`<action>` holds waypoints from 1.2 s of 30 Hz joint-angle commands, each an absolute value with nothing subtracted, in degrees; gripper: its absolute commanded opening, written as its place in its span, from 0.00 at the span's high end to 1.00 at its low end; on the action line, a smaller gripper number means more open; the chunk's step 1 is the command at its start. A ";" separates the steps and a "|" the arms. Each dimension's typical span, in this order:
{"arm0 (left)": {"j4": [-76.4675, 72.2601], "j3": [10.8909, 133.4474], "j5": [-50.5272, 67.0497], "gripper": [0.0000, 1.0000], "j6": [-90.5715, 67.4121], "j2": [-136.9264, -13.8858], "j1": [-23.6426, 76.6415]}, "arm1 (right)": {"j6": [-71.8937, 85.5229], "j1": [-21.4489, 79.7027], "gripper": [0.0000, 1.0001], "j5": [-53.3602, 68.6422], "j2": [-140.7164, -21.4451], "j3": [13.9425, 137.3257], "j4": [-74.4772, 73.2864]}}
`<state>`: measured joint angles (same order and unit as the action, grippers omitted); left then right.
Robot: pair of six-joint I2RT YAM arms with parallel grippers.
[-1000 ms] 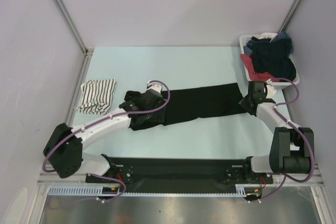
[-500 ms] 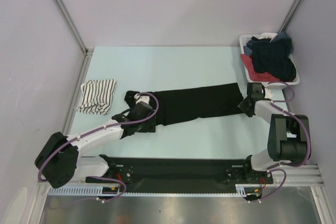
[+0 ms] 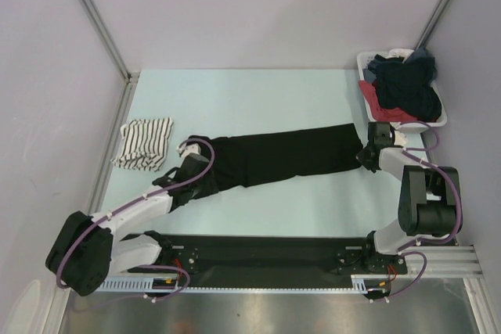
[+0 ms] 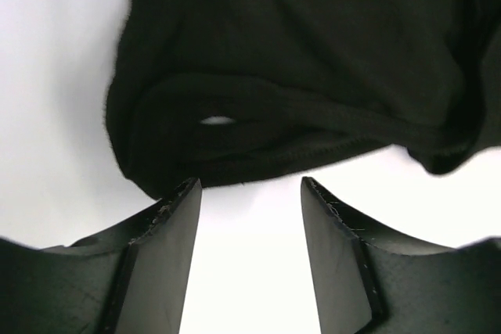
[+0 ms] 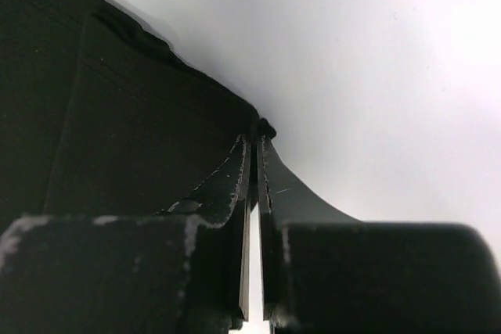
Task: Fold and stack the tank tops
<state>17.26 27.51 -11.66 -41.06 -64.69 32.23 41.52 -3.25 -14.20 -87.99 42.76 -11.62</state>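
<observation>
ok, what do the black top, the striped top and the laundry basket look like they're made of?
Black top: soft matte knit, probably cotton jersey; it has a stitched rolled hem and limp folds. Striped top: similar light knit, crumpled; fibre unclear. Basket: white and rigid with a smooth rim, likely moulded plastic.

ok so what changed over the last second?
The left gripper backed off the left end of the black tank top toward its own base. Its jaws are open but narrower, with the fabric just beyond the fingertips. The right gripper closed, apparently pinching the top's right corner. The striped tank top and the clothes basket stayed put.
</observation>
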 commanded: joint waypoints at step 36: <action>11.11 121.80 18.51 0.41 -48.94 -142.63 17.49 | 81.93 61.51 0.99 -10.55 -74.50 34.78 -34.89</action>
<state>15.18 115.20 10.79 -45.32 -139.17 17.06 77.38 56.01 -13.17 -67.37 30.72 -36.40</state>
